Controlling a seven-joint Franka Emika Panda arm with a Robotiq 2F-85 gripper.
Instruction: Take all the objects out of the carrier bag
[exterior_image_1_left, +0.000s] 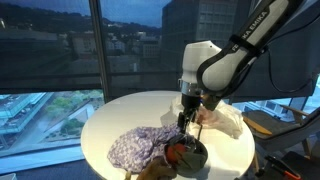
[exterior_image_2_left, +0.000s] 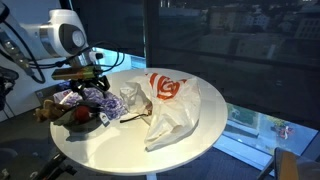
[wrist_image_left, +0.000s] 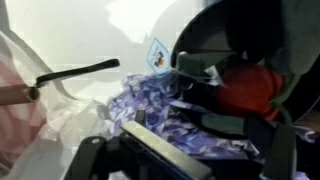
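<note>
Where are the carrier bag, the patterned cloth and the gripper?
carrier bag (exterior_image_2_left: 175, 120): in an exterior view, on its white lower side.
patterned cloth (exterior_image_1_left: 134, 149): in an exterior view, on its middle folds.
gripper (exterior_image_1_left: 185, 121): in an exterior view, midway between fingertips.

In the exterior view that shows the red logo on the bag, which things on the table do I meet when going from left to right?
brown object → purple patterned cloth → small crumpled grey item → white carrier bag
</note>
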